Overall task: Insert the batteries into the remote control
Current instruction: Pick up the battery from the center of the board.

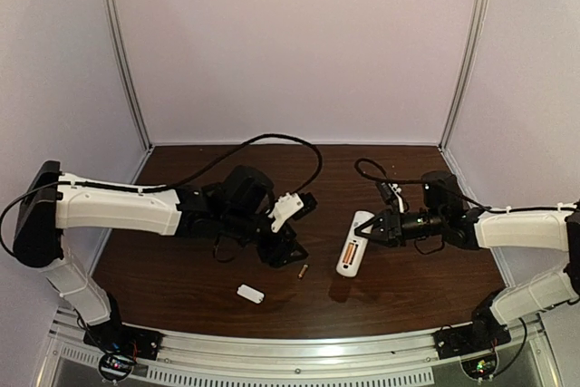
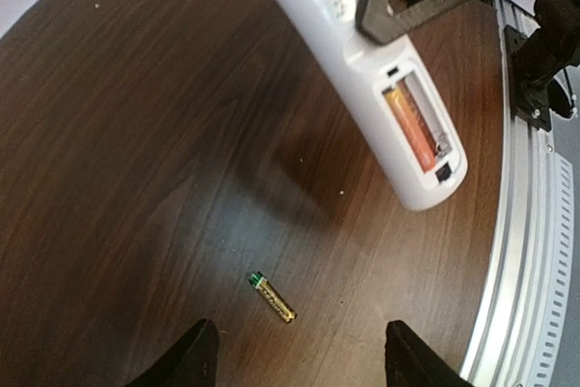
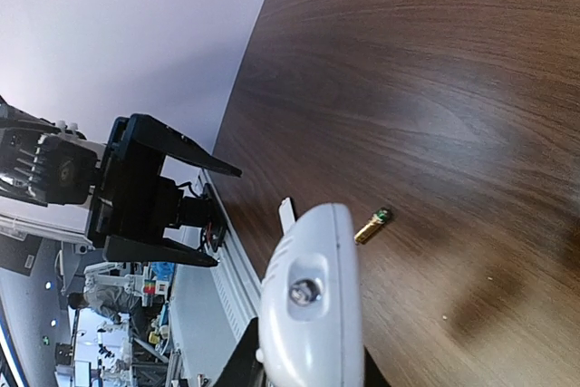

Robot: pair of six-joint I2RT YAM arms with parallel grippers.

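White oblong plastic remote control (image 2: 355,86) gripped by our right pincer (image 1: 366,231), slim orange battery (image 2: 408,124) inside, golden-brass battery (image 2: 272,297) ahead of our open, empty left pincer (image 2: 299,351), lettering unreadable.

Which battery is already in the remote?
The orange battery, seated in the remote control's open compartment; the golden battery lies loose on the table.

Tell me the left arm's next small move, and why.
Probably lower the left gripper onto the golden battery and close: its jaws stand open above it, the battery lies loose on the table, and the remote control in the right gripper has one slot empty beside the orange battery.
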